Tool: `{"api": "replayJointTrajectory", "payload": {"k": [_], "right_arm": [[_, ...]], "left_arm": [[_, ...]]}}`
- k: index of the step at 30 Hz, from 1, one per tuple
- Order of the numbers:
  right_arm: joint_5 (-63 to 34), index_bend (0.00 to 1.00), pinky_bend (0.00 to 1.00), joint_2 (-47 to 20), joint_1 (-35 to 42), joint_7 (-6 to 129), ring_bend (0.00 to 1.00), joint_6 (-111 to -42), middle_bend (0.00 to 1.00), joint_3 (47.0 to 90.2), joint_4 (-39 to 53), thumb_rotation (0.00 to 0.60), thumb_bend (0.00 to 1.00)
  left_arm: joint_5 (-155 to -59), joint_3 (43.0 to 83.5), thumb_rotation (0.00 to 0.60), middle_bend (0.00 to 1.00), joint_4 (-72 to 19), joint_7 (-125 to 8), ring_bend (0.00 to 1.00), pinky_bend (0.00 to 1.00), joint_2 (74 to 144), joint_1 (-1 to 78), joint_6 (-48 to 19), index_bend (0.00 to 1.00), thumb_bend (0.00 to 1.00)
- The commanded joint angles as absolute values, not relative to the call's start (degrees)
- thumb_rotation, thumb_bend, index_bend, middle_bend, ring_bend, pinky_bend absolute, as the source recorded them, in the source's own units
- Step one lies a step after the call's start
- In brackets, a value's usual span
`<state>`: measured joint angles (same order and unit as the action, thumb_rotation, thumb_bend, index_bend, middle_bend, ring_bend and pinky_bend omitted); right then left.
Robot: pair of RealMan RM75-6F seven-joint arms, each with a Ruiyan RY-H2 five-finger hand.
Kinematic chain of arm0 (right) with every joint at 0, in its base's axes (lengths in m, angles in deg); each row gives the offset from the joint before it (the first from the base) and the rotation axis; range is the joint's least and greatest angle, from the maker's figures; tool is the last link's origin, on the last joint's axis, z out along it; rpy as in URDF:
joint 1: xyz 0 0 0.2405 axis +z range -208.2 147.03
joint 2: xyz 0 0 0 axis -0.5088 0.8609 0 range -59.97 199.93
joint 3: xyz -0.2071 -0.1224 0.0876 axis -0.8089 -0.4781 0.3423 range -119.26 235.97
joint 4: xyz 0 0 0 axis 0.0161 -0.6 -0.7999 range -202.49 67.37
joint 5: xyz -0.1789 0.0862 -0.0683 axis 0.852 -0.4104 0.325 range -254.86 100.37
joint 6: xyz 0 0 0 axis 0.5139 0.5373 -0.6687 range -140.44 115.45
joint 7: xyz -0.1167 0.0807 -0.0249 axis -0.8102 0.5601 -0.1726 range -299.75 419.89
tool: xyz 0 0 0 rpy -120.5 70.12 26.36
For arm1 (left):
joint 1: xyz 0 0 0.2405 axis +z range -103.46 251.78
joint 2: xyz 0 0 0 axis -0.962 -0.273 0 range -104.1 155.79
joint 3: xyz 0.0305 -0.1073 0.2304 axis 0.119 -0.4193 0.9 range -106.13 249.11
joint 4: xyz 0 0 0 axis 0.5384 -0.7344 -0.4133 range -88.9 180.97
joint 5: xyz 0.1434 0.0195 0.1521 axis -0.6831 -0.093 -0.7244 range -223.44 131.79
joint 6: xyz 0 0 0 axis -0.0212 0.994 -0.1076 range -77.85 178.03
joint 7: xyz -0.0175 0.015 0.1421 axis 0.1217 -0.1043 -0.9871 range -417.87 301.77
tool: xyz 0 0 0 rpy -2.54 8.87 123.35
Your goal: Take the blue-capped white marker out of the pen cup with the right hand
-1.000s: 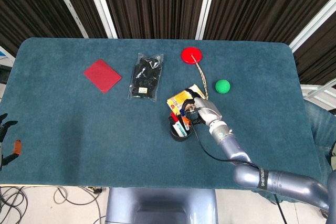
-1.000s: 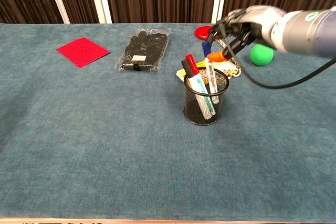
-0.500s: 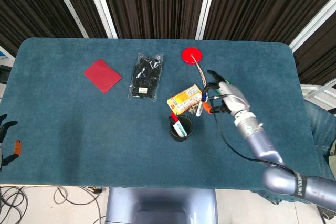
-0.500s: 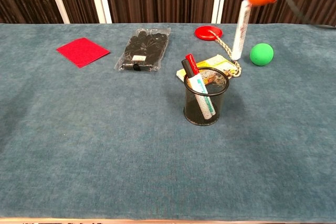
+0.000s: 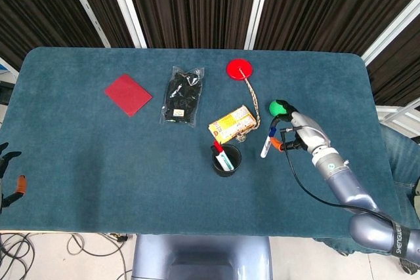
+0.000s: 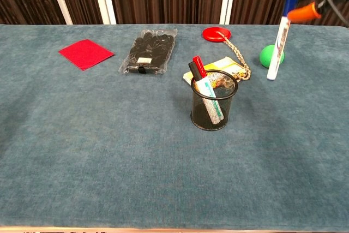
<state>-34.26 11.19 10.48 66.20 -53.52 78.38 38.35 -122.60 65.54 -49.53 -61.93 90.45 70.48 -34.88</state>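
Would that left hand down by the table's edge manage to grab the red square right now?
Probably not easily: the left hand sits off the table's near-left edge, far from the red square, though nothing lies between.

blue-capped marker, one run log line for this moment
right hand: holds blue-capped white marker | marker: out of pen cup, lifted, cap up | left hand: idle at table edge

The head camera looks almost straight down from high above the teal table (image 5: 79, 162), taking in its whole top against the dark curtains beyond the far edge. The chest camera sits low at the near edge, facing across the cloth at a shallow angle, much closer. Both views share the mesh pen cup (image 5: 227, 160) (image 6: 214, 107), red square (image 5: 128, 94) (image 6: 85, 53) and green ball (image 5: 278, 107) (image 6: 267, 56).
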Motion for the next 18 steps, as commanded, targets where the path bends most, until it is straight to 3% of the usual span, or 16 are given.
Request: {"api": "replayJointTrajectory", "payload": {"k": [1,12,18], "right_arm": [[-33.0,0.58,0.21,8.7,10.3,67.3,0.06,-52.8,0.00,77.0,36.4,0.600,0.49],[-33.6,0.58,0.20,2.0,12.0,67.7,0.05,-50.8,0.00,73.6,30.2,0.600,0.49],[-35.7,0.56,0.21,-0.5,14.0,66.6,0.04,-49.7,0.00,72.6,27.8,0.600,0.41]], "left_arm": [[-122.6,65.5,0.600,0.07,-49.6,-61.9,0.06,0.05,90.4,70.5,-34.8,0.23,0.45],[-121.8,65.3,0.600,0.07,-49.7,-61.6,0.06,0.05,90.3,70.3,-34.2,0.23,0.45],[-121.7,65.3,0.600,0.07,-49.7,-61.6,0.06,0.05,90.3,70.4,-34.3,0.23,0.45]]}}
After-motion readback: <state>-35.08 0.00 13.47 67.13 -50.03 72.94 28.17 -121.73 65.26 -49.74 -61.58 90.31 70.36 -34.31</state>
